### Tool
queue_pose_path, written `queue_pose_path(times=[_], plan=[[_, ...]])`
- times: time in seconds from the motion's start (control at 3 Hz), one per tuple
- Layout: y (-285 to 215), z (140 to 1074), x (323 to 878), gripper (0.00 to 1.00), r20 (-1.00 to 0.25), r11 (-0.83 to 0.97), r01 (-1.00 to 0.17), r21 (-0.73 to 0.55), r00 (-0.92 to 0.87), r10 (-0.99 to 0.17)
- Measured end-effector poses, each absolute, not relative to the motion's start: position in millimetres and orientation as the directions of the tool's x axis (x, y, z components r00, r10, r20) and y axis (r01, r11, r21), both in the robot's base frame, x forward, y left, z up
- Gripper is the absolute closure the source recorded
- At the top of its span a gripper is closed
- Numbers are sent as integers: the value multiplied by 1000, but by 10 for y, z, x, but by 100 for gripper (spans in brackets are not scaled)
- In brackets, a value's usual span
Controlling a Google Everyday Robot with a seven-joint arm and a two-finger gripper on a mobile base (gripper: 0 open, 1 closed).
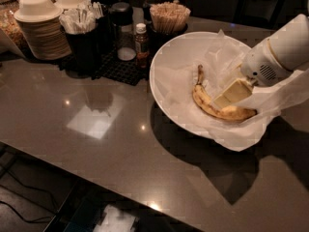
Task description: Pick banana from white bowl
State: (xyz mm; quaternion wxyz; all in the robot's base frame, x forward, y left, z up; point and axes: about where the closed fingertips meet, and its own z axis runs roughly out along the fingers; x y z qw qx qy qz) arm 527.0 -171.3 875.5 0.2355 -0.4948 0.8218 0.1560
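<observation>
The banana (208, 102) is yellow with brown speckles. It lies curved in the white bowl (166, 62), on crinkled white paper, with its stem pointing to the back. The bowl stands tilted on the right side of the dark counter. My gripper (233, 93) reaches in from the right on a white arm (285, 50). Its cream tip is down at the banana's right half, touching it or just above it. The banana's right end shows just beyond the tip.
At the back left stands a stack of small off-white bowls (41, 25). Beside it are a black caddy with packets (84, 21), a small sauce bottle (141, 42) and a cup of wooden stirrers (169, 16). The counter's front edge runs diagonally at the lower left (72, 166).
</observation>
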Motion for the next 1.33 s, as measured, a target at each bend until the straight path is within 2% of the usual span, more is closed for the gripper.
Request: queue_pose_path(times=[0.67,1.0,1.33], plan=[[-1776,8360,5166,29,-413,496,-864,87,-485,-771],[-1757,8270,5121,34,-388,503,-858,109,-502,-773],[-1726,8262,5087,44,-385,506,-855,114,-507,-771]])
